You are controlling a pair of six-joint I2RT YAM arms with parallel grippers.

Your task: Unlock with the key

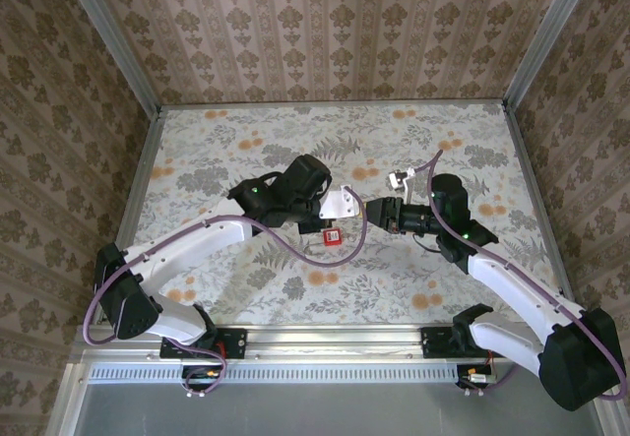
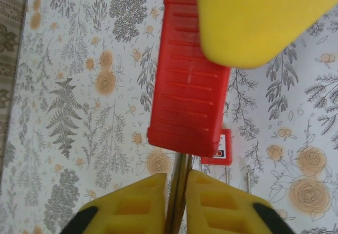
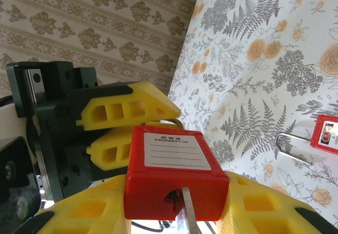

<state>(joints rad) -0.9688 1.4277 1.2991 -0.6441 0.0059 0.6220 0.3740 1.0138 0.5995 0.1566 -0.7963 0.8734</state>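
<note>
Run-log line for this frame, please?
left gripper shut on padlock shackle | right gripper shut on red padlock | key at padlock base | spare padlock on table

The key (image 2: pixel 178 187) is 1 thin silvery sliver, the rest buried in the red padlock's keyhole. The right end effector's (image 3: pixel 177 205) blurred finger (image 2: pixel 253 17) covers the red padlock's (image 2: pixel 187 96) top corner. The other padlock (image 3: pixel 327 133) runs off the edge.

Light bright, even, diffuse: shadows on the worktop (image 1: pixel 217 141) soft and faint. Top view sharp throughout. Left wrist view: the yellow pincer finger (image 2: pixel 259 17) nearest the lens is out of focus, edges smeared. Right wrist view: white arm casing, lower left.
</note>
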